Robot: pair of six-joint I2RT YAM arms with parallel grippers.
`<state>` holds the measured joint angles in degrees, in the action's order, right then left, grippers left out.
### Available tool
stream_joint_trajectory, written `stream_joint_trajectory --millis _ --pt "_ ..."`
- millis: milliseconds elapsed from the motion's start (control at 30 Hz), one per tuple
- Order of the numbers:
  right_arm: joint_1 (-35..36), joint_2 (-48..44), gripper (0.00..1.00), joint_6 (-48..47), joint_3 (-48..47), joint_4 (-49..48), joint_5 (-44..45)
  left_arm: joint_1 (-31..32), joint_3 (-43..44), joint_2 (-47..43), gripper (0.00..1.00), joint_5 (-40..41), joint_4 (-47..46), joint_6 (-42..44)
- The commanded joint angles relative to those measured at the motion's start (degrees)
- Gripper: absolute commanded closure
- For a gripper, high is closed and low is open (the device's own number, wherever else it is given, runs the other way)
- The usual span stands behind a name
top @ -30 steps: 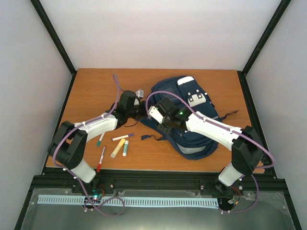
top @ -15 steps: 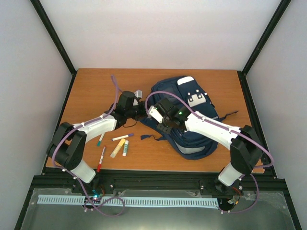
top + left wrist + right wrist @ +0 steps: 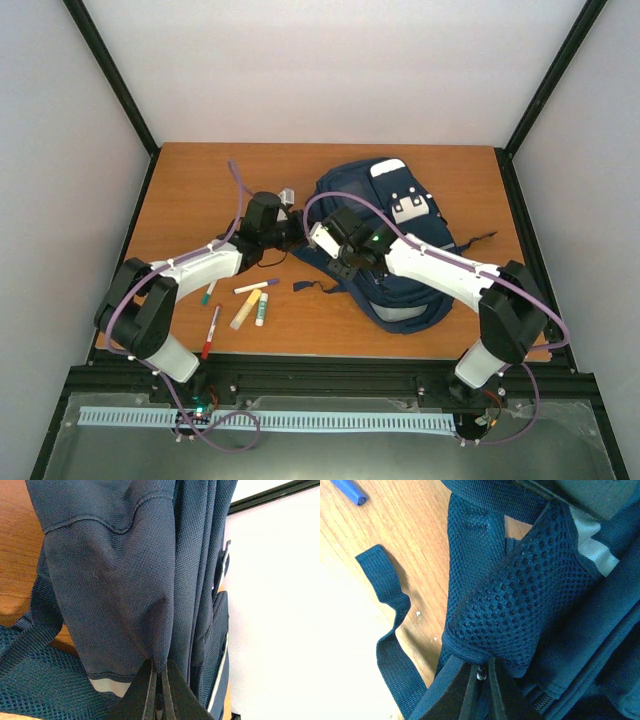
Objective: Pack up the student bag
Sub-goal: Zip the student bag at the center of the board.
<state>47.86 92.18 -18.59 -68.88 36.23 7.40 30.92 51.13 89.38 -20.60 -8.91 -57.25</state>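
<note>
The student bag (image 3: 405, 305), navy with white stripes and a white patch, lies on the right half of the wooden table (image 3: 190, 190). My left gripper (image 3: 292, 230) is at the bag's left edge. In the left wrist view its jaws (image 3: 160, 680) are shut on a fold of the navy fabric (image 3: 115, 580). My right gripper (image 3: 335, 262) is just beside it on the bag's near left side. In the right wrist view it (image 3: 481, 672) is pinched at the lower rim of a mesh shoulder pad (image 3: 520, 600), with a small silvery metal piece between the fingertips.
Loose stationery lies left of the bag: a teal marker (image 3: 210, 290), a red pen (image 3: 211, 330), a purple-capped marker (image 3: 256, 286), a yellow highlighter (image 3: 245, 310) and a glue stick (image 3: 261, 310). A bag strap end (image 3: 310, 287) trails onto the wood.
My right gripper's jaws have closed at the mesh pad's rim. My left gripper, still holding the fabric, has stayed almost in place.
</note>
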Motion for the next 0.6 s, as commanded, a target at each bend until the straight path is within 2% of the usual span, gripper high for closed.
stream_joint_trajectory --millis 0,267,500,567 --pt "0.29 -2.12 0.97 0.13 0.79 -0.83 0.13 1.87 2.24 -5.26 0.99 -2.29 -6.13 -0.35" --pt "0.31 -7.63 0.97 -0.14 6.73 4.22 -4.97 1.87 2.34 -4.94 0.99 0.21 -5.69 -0.41" --pt "0.33 -10.98 0.97 -0.67 8.22 3.85 -4.09 1.87 1.87 -5.25 0.99 -0.75 -6.25 -1.75" --pt "0.31 -12.57 0.92 -0.51 8.26 2.22 -3.29 1.99 1.74 -5.47 0.99 -1.22 -6.54 -2.5"
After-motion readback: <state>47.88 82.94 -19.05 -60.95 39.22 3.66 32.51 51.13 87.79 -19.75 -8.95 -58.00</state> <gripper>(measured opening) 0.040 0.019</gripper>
